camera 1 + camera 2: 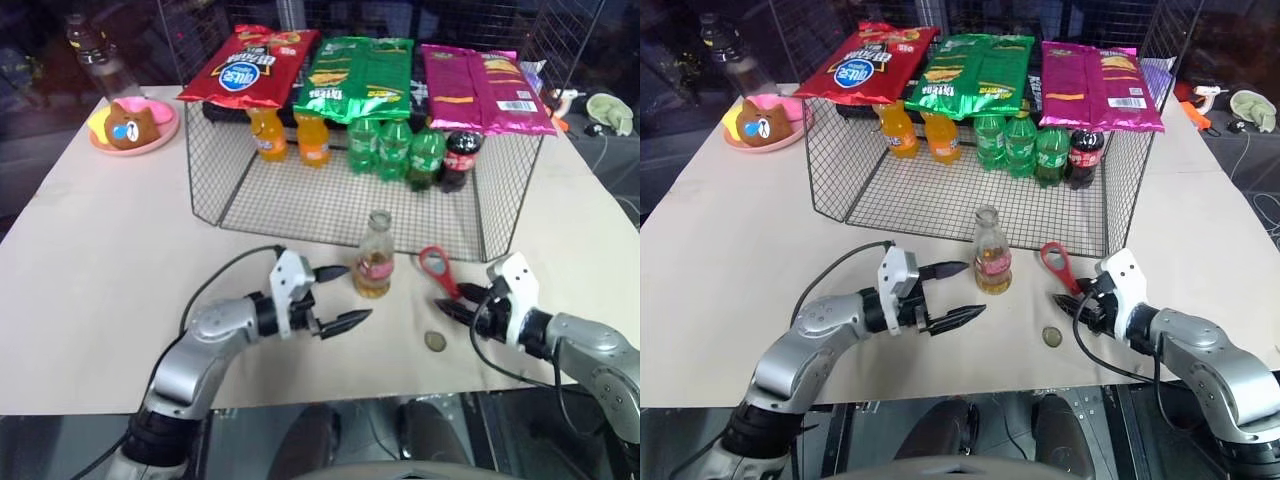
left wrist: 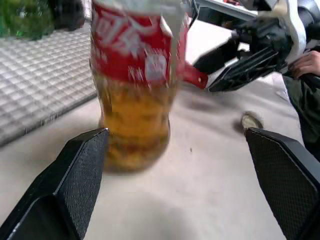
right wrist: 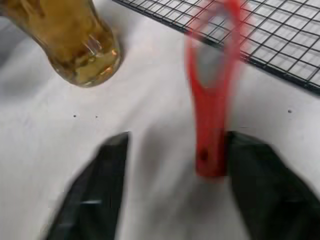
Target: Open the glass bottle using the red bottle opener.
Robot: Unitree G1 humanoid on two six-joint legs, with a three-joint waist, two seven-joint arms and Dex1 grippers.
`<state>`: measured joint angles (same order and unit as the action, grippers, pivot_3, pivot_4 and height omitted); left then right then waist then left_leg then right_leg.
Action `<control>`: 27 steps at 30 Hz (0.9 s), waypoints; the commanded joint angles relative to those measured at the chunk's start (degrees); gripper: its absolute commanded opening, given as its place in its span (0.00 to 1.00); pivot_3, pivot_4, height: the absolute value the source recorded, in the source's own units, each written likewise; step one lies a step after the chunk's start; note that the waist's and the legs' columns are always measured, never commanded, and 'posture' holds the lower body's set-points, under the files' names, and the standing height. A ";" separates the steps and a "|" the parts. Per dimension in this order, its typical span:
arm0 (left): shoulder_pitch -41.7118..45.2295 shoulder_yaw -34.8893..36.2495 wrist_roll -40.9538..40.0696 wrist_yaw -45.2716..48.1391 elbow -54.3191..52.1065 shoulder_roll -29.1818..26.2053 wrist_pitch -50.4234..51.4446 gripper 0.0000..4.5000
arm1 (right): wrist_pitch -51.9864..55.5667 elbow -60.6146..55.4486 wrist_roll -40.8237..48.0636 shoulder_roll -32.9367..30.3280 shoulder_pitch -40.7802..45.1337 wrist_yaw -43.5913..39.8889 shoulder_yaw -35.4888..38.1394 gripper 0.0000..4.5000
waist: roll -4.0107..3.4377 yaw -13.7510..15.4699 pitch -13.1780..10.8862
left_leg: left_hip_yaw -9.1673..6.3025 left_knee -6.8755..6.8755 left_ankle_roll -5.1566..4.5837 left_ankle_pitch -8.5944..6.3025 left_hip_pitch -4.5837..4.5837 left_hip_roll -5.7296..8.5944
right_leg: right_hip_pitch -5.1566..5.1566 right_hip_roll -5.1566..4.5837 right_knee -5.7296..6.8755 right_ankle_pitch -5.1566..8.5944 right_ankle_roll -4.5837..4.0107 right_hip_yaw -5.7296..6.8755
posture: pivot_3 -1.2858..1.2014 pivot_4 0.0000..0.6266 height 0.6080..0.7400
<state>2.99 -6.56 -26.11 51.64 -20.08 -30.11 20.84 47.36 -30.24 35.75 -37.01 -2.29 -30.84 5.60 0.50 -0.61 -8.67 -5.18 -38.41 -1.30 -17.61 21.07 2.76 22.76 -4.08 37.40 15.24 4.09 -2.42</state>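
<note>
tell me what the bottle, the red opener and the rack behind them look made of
Glass bottle: clear glossy glass, since the amber liquid shows through; label looks like paper or film. Red bottle opener: smooth red, probably plastic or coated metal; hard to tell. Wire rack: thin dark metal mesh, likely coated.

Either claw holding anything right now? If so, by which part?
Nothing is held. The left claw is open beside the bottle. The right claw is open, the opener lying loose with its handle between the fingers.
</note>
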 commanded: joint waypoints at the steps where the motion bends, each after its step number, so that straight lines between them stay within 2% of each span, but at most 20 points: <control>1: -1.84 2.73 -0.89 0.16 -2.91 -1.12 -1.54 1.00 | -1.44 -0.14 -0.43 -1.98 -1.25 -1.75 2.99 0.73 | 0.00 0.17 0.00 | -0.01 0.00 0.00 0.00 0.00 0.00 | 0.00 -0.01 0.00 0.00 0.00 0.01 | 0.52 0.24 1.00; 8: -3.88 5.27 -0.76 -1.86 -3.36 -0.64 -2.79 1.00 | -7.86 1.27 -2.78 -2.24 -5.50 -4.58 5.17 0.73 | 0.00 0.37 0.00 | -0.03 0.01 0.00 0.00 0.02 0.00 | -0.01 -0.01 -0.03 0.00 0.00 0.04 | 0.52 0.24 1.00; 14: -8.64 11.44 0.37 -5.54 -1.62 -1.36 -3.98 1.00 | -29.98 7.78 -9.76 -1.43 -13.72 -13.89 7.80 0.73 | 0.00 0.25 0.00 | -0.02 0.03 0.01 0.00 -0.01 -0.03 | -0.01 0.02 -0.04 0.00 0.00 0.04 | 0.52 0.24 1.00; 16: -11.82 14.81 0.47 -5.73 0.11 -1.97 -5.37 1.00 | -40.60 11.50 -8.94 1.59 -16.05 -17.74 11.45 0.73 | 0.00 0.29 0.00 | -0.02 0.11 0.01 0.00 -0.01 -0.03 | -0.01 0.00 -0.11 0.00 0.00 0.04 | 0.52 0.24 1.00; 18: -13.98 17.04 0.79 -5.59 1.69 -2.53 -6.73 1.00 | -46.61 14.52 -8.09 2.75 -16.98 -21.27 13.32 0.73 | -0.02 0.04 -0.01 | 0.01 0.13 0.02 -0.01 -0.02 -0.08 | -0.03 -0.02 -0.20 0.00 0.00 0.01 | 0.52 0.24 1.00; 22: -18.00 20.20 -0.24 -5.69 1.47 -2.35 -7.01 1.00 | -53.55 21.13 -10.82 2.64 -18.13 -23.94 14.18 0.73 | 0.00 0.00 -0.02 | 0.07 0.10 -0.20 -0.13 -0.19 -0.09 | -0.20 -0.07 -0.19 -0.01 0.02 -0.04 | 0.52 0.24 1.00; 27: -21.13 20.93 1.12 -6.64 -0.28 -2.07 -7.99 1.00 | -56.30 23.95 -8.52 2.81 -17.55 -27.81 13.96 0.73 | -0.09 0.03 -0.07 | 0.05 0.13 -0.21 -0.15 -0.23 -0.16 | -0.23 -0.15 -0.18 -0.01 0.00 -0.02 | 0.52 0.24 1.00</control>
<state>-18.10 13.04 -24.93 45.59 -17.94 -32.13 14.22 -7.65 -5.89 25.67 -33.91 -20.07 -57.50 18.46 0.41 -0.59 -8.74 -5.13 -38.28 -1.51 -17.77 20.84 2.60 22.53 -4.24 37.22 15.23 4.09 -2.43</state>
